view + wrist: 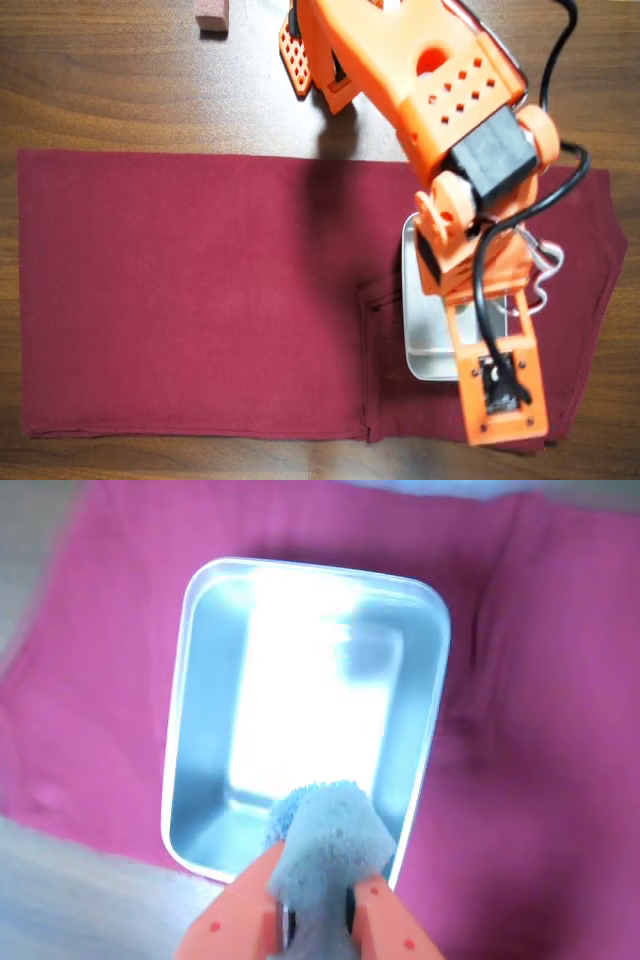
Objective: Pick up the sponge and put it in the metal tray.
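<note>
Sponge [330, 845]: clenched between the orange fingers of the hand [318, 905], poised above the near end of the metal tray [200, 710].

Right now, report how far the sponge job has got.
Done: the sponge is picked up, clamped in the gripper. In hand: the wrist view shows it held over the near end of the metal tray, and the overhead view shows the arm above the tray on the red cloth. Left: release it; the tray looks empty.
</note>
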You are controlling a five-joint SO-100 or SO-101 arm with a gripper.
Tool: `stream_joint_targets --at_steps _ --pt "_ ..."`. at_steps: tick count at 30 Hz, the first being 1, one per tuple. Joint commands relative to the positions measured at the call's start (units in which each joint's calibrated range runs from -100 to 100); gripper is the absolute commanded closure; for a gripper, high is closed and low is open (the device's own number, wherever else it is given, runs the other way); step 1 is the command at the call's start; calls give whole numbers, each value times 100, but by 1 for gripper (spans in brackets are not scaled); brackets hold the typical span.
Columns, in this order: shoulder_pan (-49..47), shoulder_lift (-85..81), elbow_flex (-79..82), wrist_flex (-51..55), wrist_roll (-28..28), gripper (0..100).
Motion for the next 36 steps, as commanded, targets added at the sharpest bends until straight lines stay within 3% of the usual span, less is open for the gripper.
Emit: stream_joint_targets --at_steps 1,12,23,26,29,36 --pt "-175 -198 125 19 -20 100" --pt "-386 450 726 19 -249 100" --pt "-88 983 580 -1180 -254 98" --pt "-31 1001 580 -1226 -215 89" --pt "8 1010 580 -1235 -176 71" --pt "37 1045 434 -1291 -220 60"
